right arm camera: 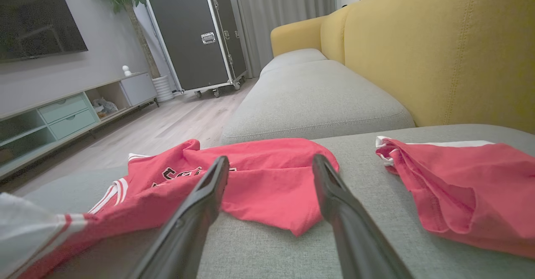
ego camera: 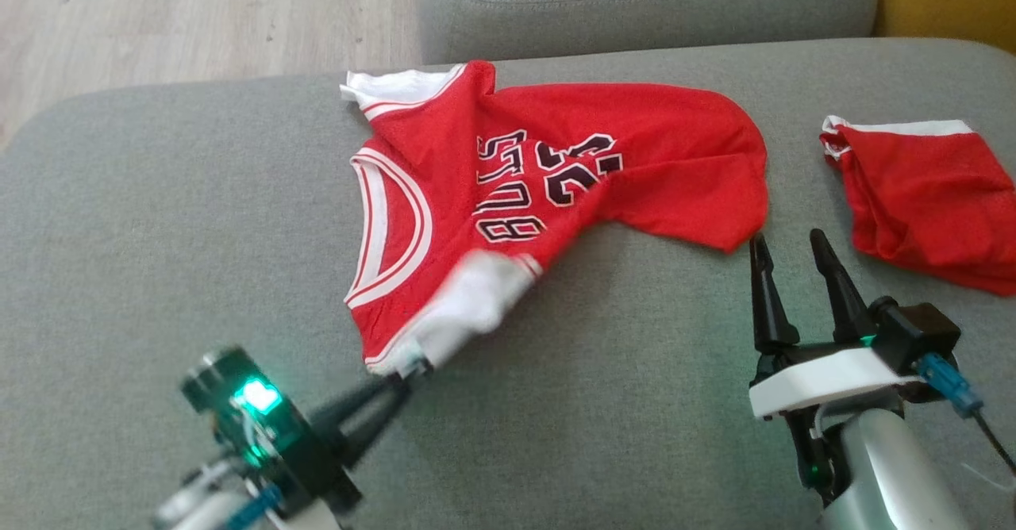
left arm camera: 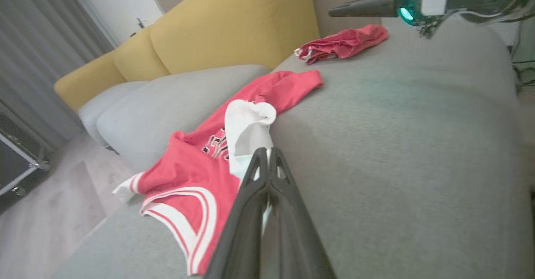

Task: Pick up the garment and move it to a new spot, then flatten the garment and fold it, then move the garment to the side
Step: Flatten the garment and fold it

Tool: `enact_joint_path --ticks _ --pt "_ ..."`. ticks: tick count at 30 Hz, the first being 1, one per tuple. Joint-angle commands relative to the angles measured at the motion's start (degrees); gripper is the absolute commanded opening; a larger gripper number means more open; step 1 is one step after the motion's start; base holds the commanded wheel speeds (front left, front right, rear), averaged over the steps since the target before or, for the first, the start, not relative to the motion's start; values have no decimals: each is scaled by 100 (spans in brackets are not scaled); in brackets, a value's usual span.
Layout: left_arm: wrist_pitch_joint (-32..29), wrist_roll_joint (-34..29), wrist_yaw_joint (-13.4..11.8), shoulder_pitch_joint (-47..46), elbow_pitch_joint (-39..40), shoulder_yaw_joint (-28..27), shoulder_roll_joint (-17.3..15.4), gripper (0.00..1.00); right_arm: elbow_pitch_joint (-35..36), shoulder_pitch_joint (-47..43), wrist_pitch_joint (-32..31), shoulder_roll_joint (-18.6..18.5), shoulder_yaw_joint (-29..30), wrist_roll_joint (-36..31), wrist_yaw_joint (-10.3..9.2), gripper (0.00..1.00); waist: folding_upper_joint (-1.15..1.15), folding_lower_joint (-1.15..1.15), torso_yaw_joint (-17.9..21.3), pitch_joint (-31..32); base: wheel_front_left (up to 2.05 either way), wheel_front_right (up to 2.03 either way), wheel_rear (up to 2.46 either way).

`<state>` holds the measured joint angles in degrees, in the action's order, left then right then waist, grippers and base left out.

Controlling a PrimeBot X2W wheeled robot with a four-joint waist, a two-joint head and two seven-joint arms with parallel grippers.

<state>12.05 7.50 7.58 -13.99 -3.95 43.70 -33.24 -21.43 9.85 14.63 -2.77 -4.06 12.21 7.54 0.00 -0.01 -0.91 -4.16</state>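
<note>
Starting on the left, we are looking down at the wide grey sofa seat (ego camera: 159, 220), with a strip of pale wood floor (ego camera: 159, 14) showing beyond its far edge. At the lower left, the left fingers (ego camera: 401, 379) are reaching up and to the right. They are pressing together on the white trim of the red jersey (ego camera: 571, 173), at its near armhole. From the left wrist we are seeing that white fabric bunching just above the closed tips, so the pinch is holding cloth.

The jersey itself is lying rumpled on the middle of the seat, with its neck opening toward the left and its dark lettering and number facing up. Its hem is trailing off to the right. Moving right, the right fingers (ego camera: 763, 272) are standing spread apart with nothing between them, and their tips are pointing at the hem corner, just short of it. We cannot tell whether they are touching the seat. Farther right, red shorts (ego camera: 929, 197) with white trim are lying crumpled, apart from the jersey. From the right wrist, the yellow backrest (right arm camera: 439, 53) is rising behind them.
</note>
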Motion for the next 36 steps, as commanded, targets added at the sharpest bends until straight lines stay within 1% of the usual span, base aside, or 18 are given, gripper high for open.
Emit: enact_joint_path --ticks 1,2,4,7,9,12,16,18,22,25,26,29,32,36 --pt "-8 50 -16 -181 191 -192 -183 92 133 77 37 -10 -156 46 -5 100 0 1 -10 18 0 0 0" --pt "-11 106 -15 -142 209 -129 -172 100 124 75 37 -10 -161 47 -5 100 0 1 -13 31 0 0 0" --pt "-20 249 -13 -85 238 -52 -147 100 109 74 37 -10 -169 48 -5 100 0 1 -15 50 0 0 0" --pt "0 459 -70 -88 217 -191 -130 100 97 78 37 -10 -173 34 -5 100 0 1 -12 60 0 0 0" --pt "39 719 -225 -93 167 -440 -57 100 97 81 37 -10 -174 21 -5 100 0 1 0 55 0 0 0" --pt "122 1266 -562 -87 20 -990 132 100 112 86 37 -10 -168 8 -5 100 0 1 41 40 0 0 0" --pt "228 1927 -1054 -56 -131 -1746 515 100 187 91 37 -10 -172 14 -5 100 0 1 108 7 0 0 0" --pt "265 2177 -1195 -27 -258 -2071 710 100 228 93 37 -10 -165 -7 -5 100 0 1 148 -24 0 0 0" --pt "290 2490 -1317 131 -461 -2578 1196 100 282 121 37 -10 -150 -47 -5 100 0 1 224 -105 0 0 0" --pt "293 2479 -1266 280 -599 -2830 1537 100 313 152 37 -10 -138 -61 -5 100 0 1 272 -179 0 0 0" --pt "293 2479 -1266 280 -599 -2830 1537 100 313 152 37 -10 -138 -61 -5 100 0 1 272 -179 0 0 0" --pt "293 2336 -1136 317 -777 -2978 1752 100 346 179 37 -10 -134 -69 -5 100 0 1 305 -265 0 0 0" --pt "294 2156 -1003 197 -1019 -3018 1799 100 379 215 37 -10 -116 -73 -5 100 0 1 335 -372 0 0 0" --pt "263 1967 -919 -184 -1384 -2962 1715 100 407 241 37 -10 -114 -48 -5 100 0 1 393 -561 0 0 0"
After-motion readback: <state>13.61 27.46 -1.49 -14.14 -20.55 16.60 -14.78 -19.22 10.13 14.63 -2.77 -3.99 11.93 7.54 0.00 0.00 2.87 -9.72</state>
